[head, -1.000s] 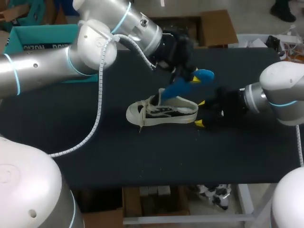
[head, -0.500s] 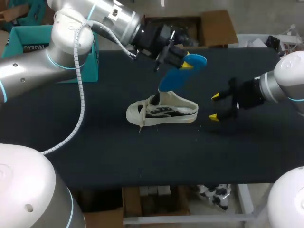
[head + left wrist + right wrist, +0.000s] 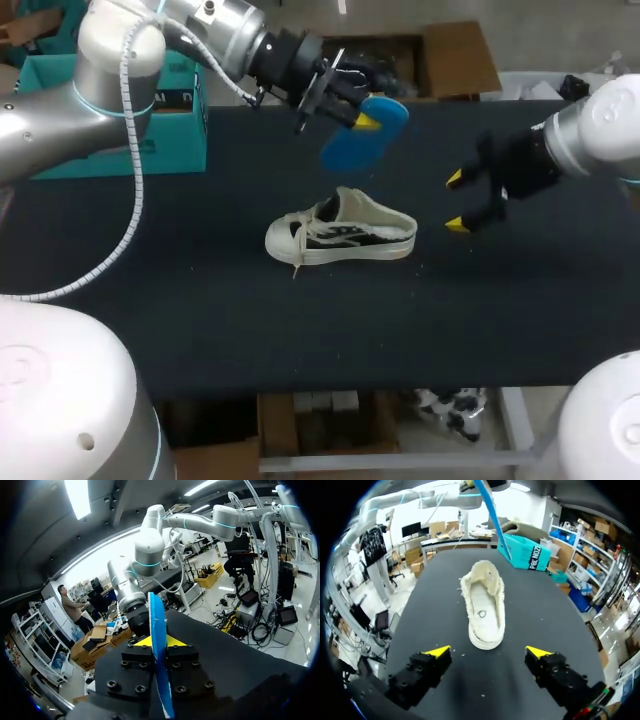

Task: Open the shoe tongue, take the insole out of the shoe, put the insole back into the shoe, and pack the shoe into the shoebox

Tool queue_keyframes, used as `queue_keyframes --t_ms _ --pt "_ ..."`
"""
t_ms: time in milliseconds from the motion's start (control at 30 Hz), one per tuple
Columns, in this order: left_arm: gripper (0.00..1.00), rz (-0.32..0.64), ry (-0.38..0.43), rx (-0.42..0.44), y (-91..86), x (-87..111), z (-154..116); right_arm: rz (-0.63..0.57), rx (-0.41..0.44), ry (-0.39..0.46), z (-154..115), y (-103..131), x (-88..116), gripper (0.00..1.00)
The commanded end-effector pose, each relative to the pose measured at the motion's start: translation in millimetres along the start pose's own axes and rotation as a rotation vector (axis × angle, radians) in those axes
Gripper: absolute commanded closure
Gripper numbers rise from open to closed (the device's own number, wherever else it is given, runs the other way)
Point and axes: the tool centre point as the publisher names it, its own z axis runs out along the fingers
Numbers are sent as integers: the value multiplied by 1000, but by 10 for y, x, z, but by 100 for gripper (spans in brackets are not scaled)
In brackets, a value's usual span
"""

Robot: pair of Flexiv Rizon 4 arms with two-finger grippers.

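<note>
A cream low-top shoe (image 3: 340, 232) lies on the black table (image 3: 200, 320), toe toward the left. In the right wrist view the shoe (image 3: 485, 607) lies ahead of my right gripper, heel nearest, with its bare inside showing. The blue insole (image 3: 352, 142) hangs in the air above and behind the shoe, with my left gripper (image 3: 358, 108) shut on its upper end. Seen edge-on in the left wrist view, the insole (image 3: 156, 615) is clamped between the yellow tips of that gripper (image 3: 159, 641). My right gripper (image 3: 456, 201) (image 3: 487, 652) is open, to the right of the heel and clear of it.
A teal shoebox (image 3: 60, 85) stands at the table's back left, partly hidden by my left arm; in the right wrist view the shoebox (image 3: 530, 550) is beyond the shoe. Bare table lies in front of the shoe.
My left gripper has lifted the insole up and back, out of the shoe. My right gripper has drawn back to the right, away from the heel. The shoe stays put.
</note>
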Motion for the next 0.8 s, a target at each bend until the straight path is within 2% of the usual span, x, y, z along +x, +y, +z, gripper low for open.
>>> queue_keyframes --t_ms 33,300,600,800 --pt "100 -18 -112 76 168 284 -255 -10 87 47 -67 159 -147 0" --pt "100 10 -276 162 230 714 -637 -58 163 93 -2 394 -309 0" --pt "100 55 -380 248 182 973 -892 -70 271 116 125 605 -377 0" --pt "100 30 -502 267 174 1110 -1048 -83 351 134 255 756 -407 0"
